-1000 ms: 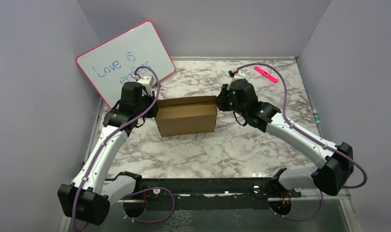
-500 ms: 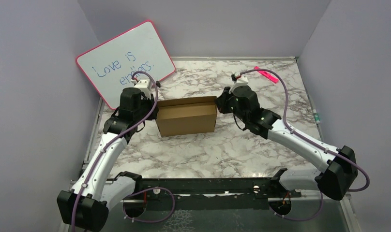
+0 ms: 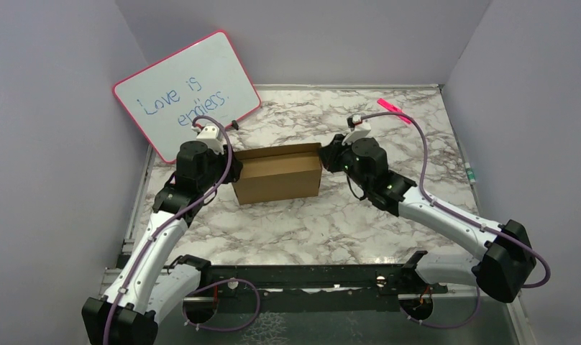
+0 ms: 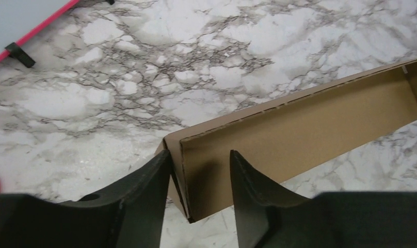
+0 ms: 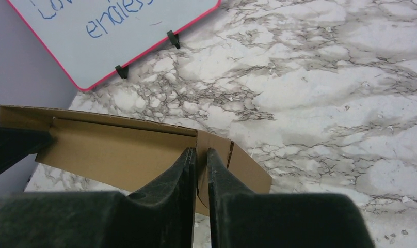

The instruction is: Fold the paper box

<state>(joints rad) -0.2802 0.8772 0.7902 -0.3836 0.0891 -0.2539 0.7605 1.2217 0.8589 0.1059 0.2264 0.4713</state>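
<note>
My right claw [image 5: 200, 153] pinches the paper box [image 5: 118, 155] by its right end wall; my left claw [image 4: 199, 157] straddles the left wall, unclenched. Card looks light and crease-prone: grip near corners.

Paper box [image 3: 277, 176]: brown cardboard, matt, unprinted, fold lines perforated.
Table [image 3: 309, 223] under the box: marble-pattern top, smooth, faint sheen.
Whiteboard [image 3: 187, 93] behind and left of the box: glossy white face, pink frame, looks plastic.
Fingers [image 4: 144, 201] of left gripper [image 4: 198, 155] at the box's end: black, matt, moulded look.
Arm shells [image 3: 446, 215] either side of the box: white, glossy.
</note>
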